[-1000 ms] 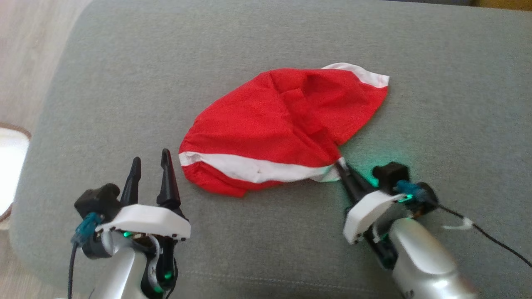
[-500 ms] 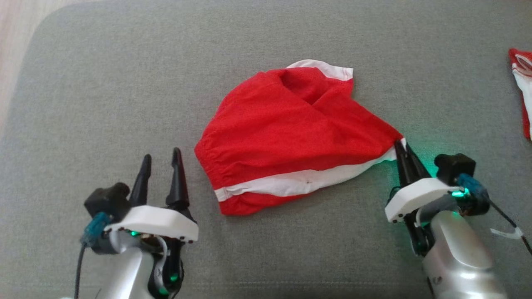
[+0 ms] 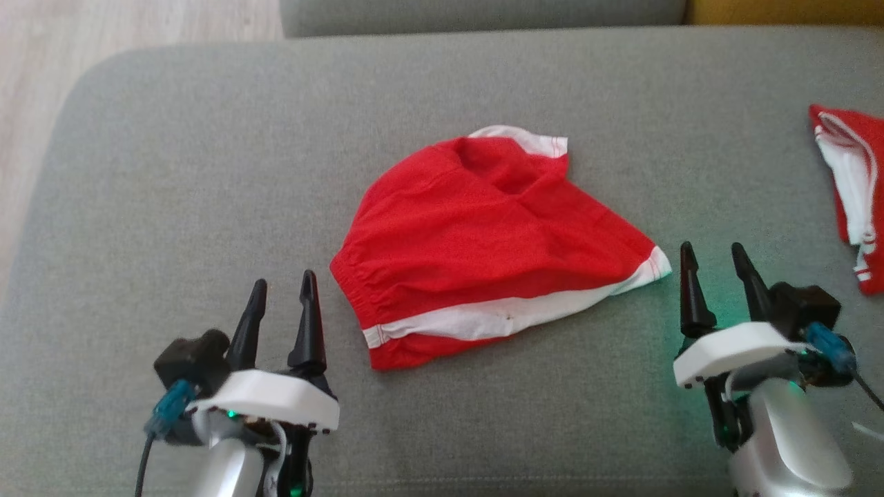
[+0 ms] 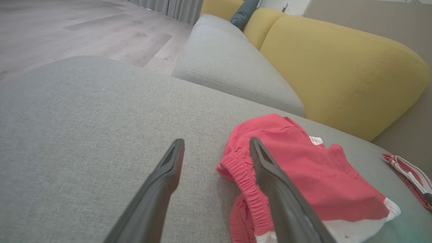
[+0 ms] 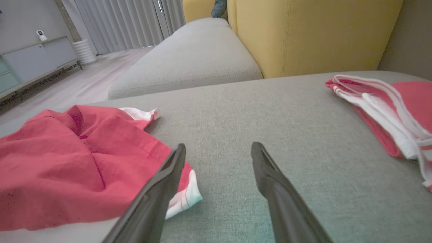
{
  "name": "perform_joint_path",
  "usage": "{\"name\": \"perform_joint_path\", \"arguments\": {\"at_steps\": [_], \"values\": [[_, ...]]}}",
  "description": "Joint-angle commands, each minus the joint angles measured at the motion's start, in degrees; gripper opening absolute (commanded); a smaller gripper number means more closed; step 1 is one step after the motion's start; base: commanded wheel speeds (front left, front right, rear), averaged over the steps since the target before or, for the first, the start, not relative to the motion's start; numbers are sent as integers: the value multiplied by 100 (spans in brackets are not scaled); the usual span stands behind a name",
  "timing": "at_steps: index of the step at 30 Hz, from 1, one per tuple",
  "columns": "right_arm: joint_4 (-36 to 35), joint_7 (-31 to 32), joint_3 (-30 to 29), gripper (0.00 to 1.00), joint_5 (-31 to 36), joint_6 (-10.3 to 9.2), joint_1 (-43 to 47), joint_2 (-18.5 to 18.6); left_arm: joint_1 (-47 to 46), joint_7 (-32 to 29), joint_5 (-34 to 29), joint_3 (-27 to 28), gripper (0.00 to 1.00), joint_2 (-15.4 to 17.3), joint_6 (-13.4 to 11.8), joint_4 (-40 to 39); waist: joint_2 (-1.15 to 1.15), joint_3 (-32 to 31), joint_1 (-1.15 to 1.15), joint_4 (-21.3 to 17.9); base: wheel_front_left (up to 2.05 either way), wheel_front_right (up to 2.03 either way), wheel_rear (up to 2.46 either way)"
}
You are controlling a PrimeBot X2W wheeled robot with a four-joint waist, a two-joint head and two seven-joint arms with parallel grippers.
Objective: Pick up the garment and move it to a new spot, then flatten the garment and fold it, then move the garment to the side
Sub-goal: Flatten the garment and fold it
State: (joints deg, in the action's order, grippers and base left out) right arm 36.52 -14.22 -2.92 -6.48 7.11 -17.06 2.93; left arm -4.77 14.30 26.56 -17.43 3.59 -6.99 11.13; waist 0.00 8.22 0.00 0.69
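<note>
Released within the last second: the white-trimmed corner of the garment, pinched a moment back by the right gripper, now lying free on the grey cushion. Jaws of that gripper spread wide and empty, just beside the corner and apart from it. Left gripper likewise wide open, holding nothing, near the waistband end, and just as wide 1 second ago. Reads as the end of the move to a new spot: garment set down about mid-cushion, between the 2 grippers. Flattening next, by the look of it; folding and setting aside not yet begun.

Garment: red shorts in thin, matte woven cloth, with 1 white band close to the near edge and white trim at the far hem. Gathered, ribbed elastic at the waistband, seen close in the left wrist view. Not flat: a raised ridge across the middle, a hollow pocket near the far edge, outline roughly a lopsided teardrop. Likely to drag and bunch on the coarse cushion weave. Well apart to the right, a 2nd red-and-white garment, folded in layers. Behind, a smooth yellow backrest.
</note>
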Motion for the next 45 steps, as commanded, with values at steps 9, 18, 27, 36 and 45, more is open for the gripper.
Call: {"name": "perform_joint_path", "arguments": {"at_steps": [9, 18, 27, 36, 45], "values": [[-1230, -76, 116, 100, 21, 37, 594, -5, 250, 70, -328, 335, 100, -41, -29, -390, 0, -634, 0, 10, 0, 0, 0], [-1986, 7, 440, 100, -9, 37, 1080, -5, 717, 70, -462, 390, 100, -58, -90, -580, 0, -918, 0, -13, 0, 0, 0], [-2301, 169, 546, 100, -101, 37, 1340, -5, 886, 70, -516, 360, 100, -66, -128, -711, 0, -1011, 0, -21, 0, 0, 0], [-2385, 254, 563, 100, -128, 37, 1378, -5, 870, 70, -527, 332, 100, -69, -140, -726, 0, -993, 0, -25, 0, 0, 0], [-2394, 292, 579, 100, -124, 37, 1362, -5, 835, -5, -551, 129, 100, -70, -80, -562, 0, -926, 0, -45, 0, 0, 0]]}}
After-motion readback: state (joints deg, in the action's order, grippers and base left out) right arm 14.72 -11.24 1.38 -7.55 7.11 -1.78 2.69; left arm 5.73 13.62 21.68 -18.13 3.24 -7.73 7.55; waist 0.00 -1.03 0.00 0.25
